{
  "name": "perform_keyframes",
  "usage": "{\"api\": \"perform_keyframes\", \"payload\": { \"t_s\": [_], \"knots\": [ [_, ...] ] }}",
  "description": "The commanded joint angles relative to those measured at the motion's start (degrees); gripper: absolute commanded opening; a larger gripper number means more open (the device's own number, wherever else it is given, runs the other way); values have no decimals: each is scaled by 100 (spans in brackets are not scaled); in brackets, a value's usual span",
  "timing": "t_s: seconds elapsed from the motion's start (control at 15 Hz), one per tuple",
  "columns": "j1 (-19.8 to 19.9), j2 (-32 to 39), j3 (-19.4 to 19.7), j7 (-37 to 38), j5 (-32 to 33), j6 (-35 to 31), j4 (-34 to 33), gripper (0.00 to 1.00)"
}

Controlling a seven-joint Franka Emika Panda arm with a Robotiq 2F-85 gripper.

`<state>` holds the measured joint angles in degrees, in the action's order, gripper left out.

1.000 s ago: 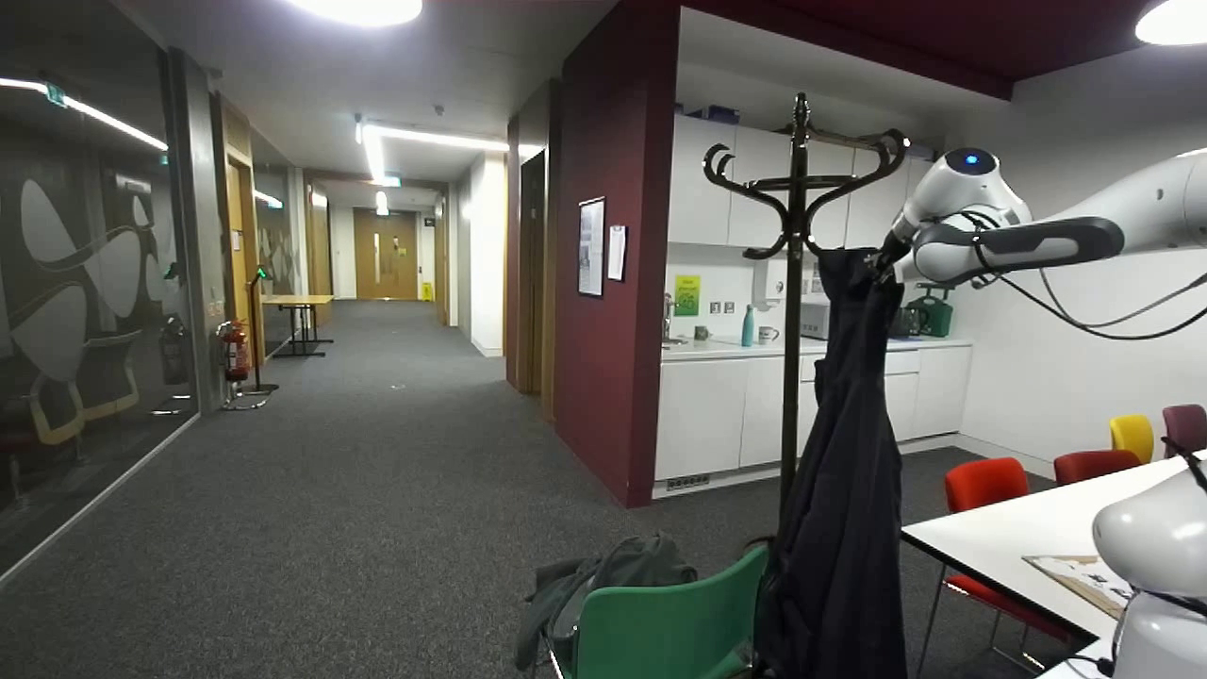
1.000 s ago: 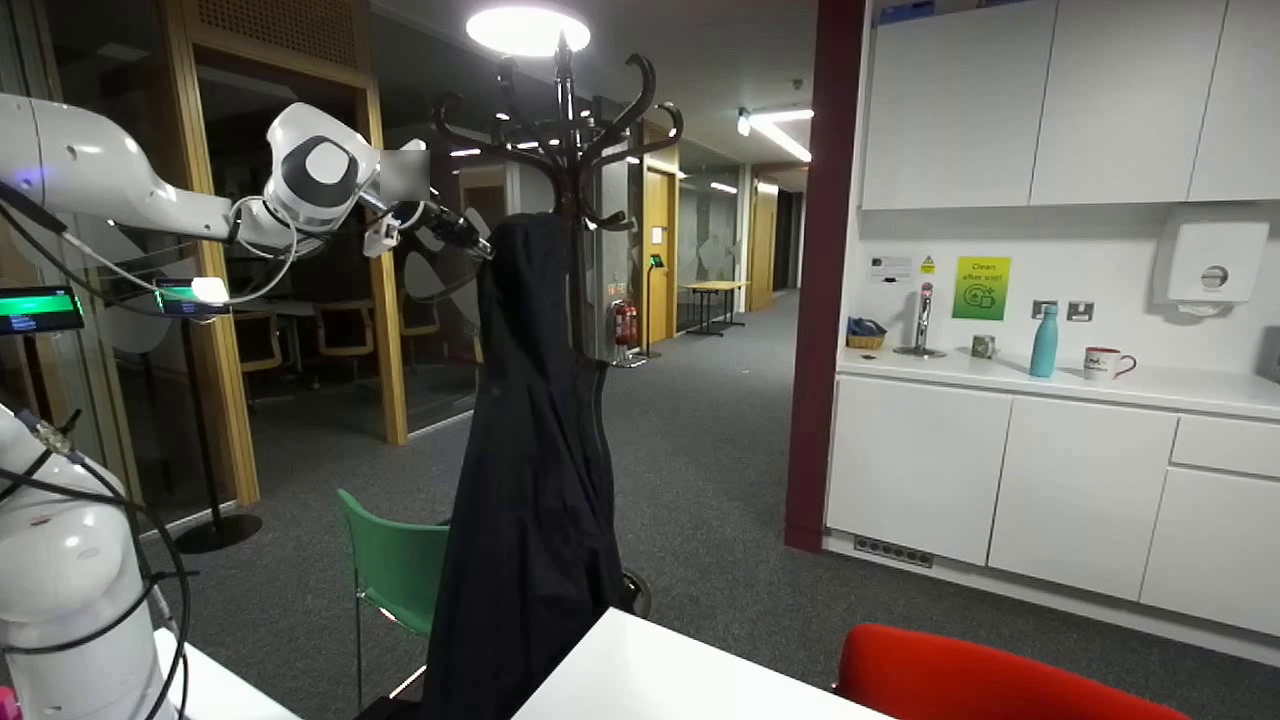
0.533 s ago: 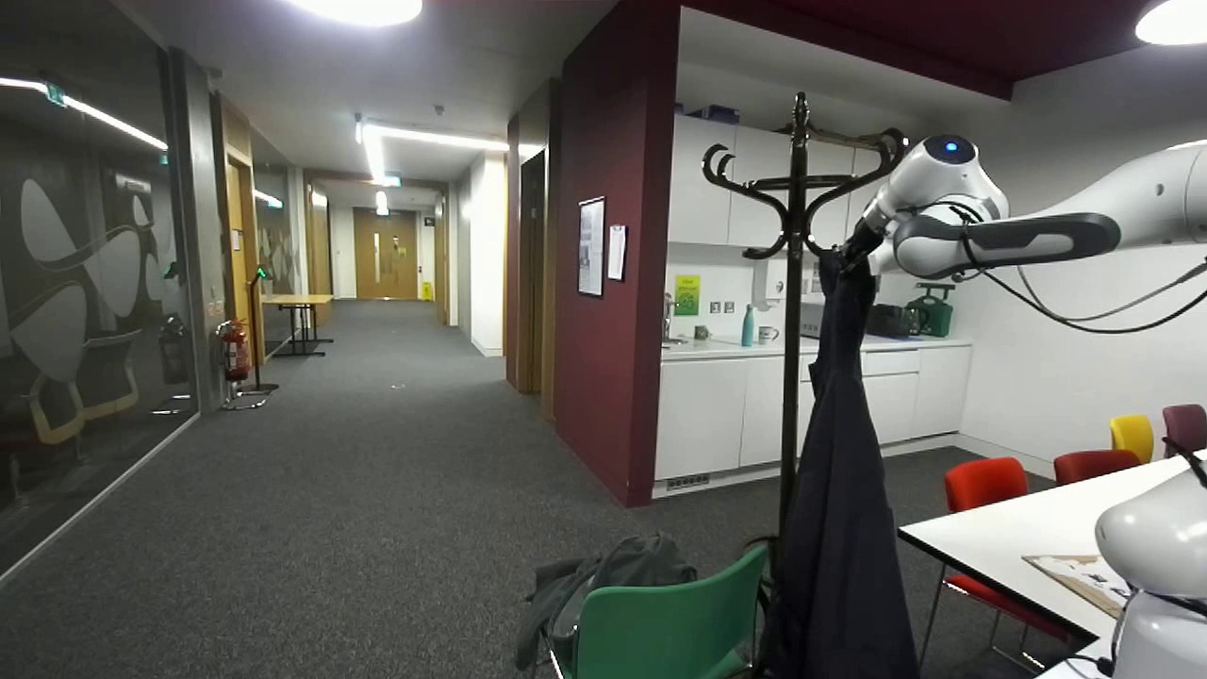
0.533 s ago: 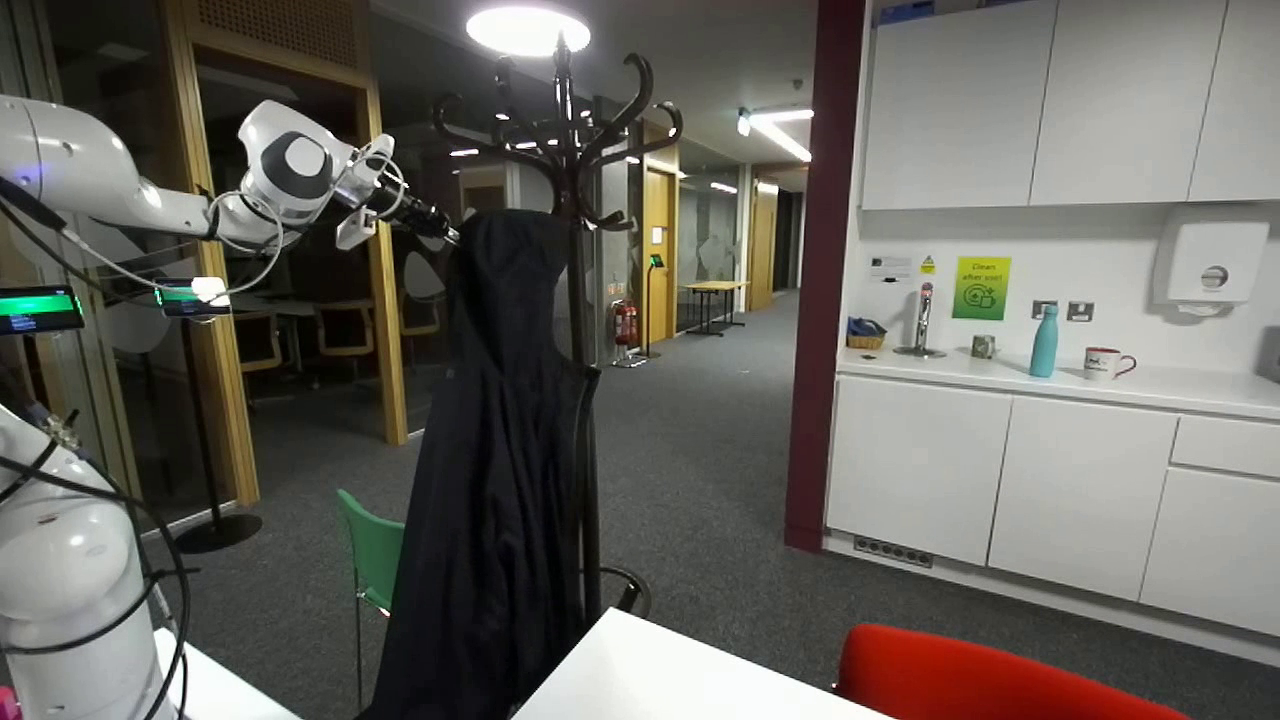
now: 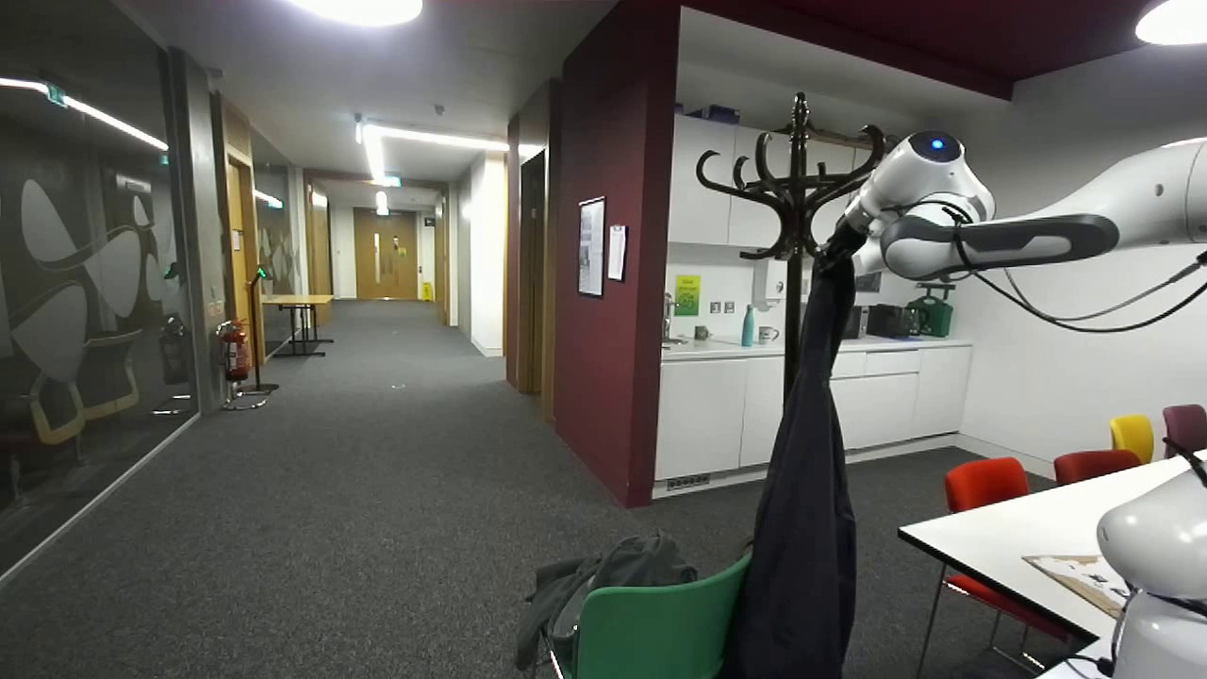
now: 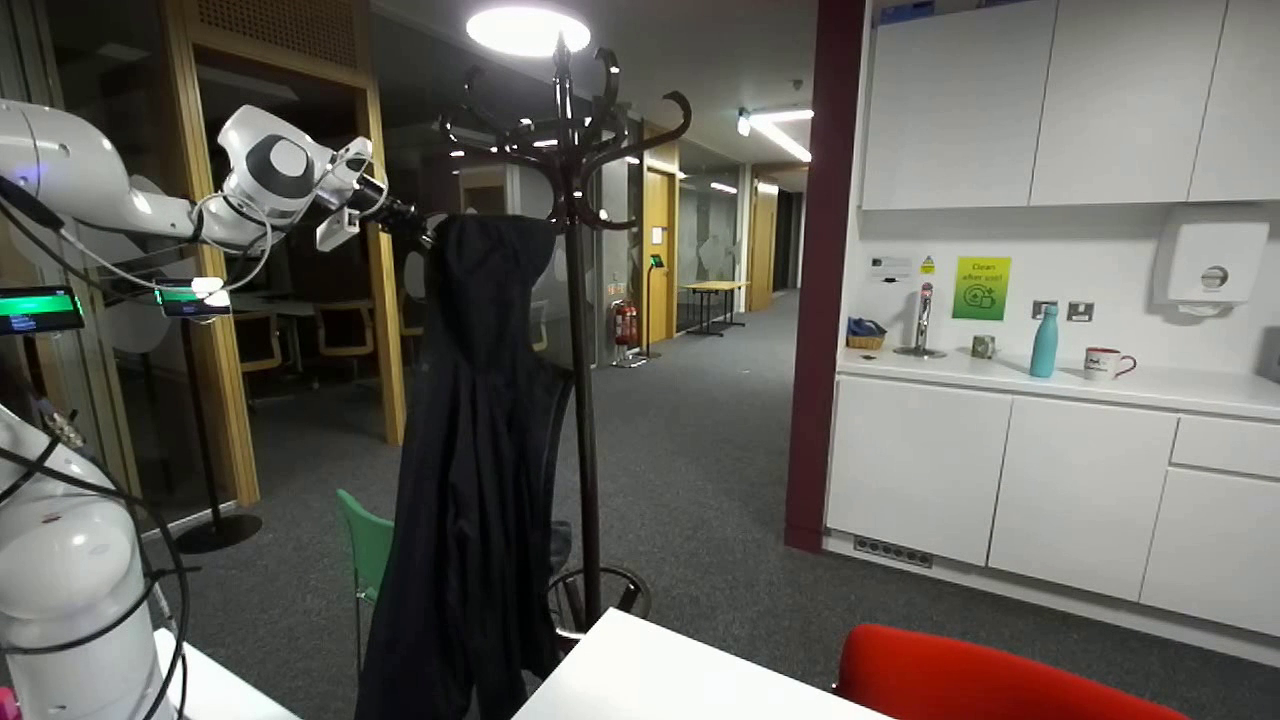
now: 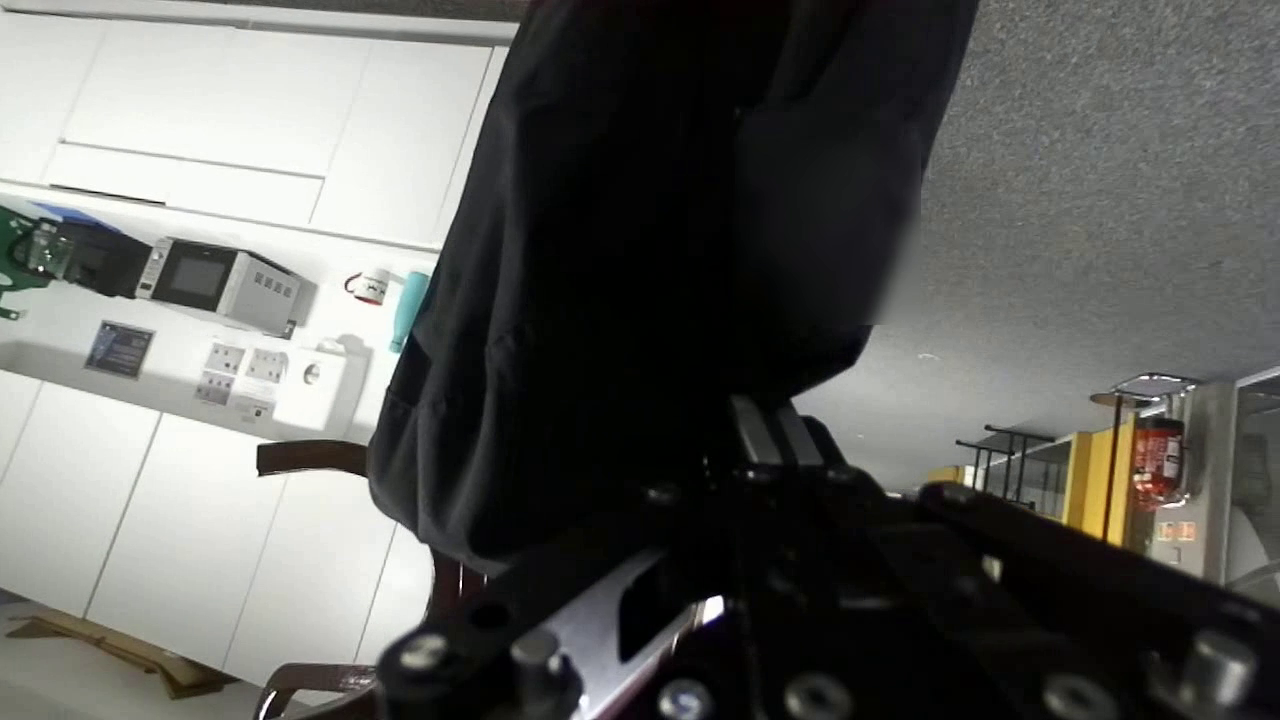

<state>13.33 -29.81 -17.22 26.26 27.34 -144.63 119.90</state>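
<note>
Covering the floor, dark grey carpet (image 5: 396, 490) runs past a maroon wall (image 5: 618, 311) into a corridor, with white kitchen units (image 6: 1000, 470) along the back of the room. On their counter (image 6: 965, 372) stand a turquoise bottle (image 6: 1044, 345) and a white mug (image 6: 1101, 364). A white table (image 5: 1000, 519) has a bright red chair (image 5: 985, 483) beside it, and a green chair (image 5: 655, 637) bears a grey bundle (image 5: 641, 564).

The black coat (image 6: 460, 470) hangs in long folds just beside a dark coat stand (image 6: 586, 430), overlapping the green chair in both exterior views. At its bunched top is the gripper (image 6: 430, 238), closed tight on the cloth; the wrist view shows the 2 fingers (image 7: 755, 432) nearly together against it. Whether the coat also touches a hook of the stand is unclear.
</note>
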Motion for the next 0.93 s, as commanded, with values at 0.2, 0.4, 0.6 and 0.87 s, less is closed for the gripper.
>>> {"api": "perform_keyframes", "payload": {
  "t_s": [0.2,0.4,0.6,0.87],
  "knots": [
    [-106,91,22,-218,83,53,-258,0],
    [-107,83,47,-184,43,123,-240,0],
    [100,5,-58,165,188,408,-243,28],
    [224,-59,-76,597,304,861,-359,57]
  ]
}}
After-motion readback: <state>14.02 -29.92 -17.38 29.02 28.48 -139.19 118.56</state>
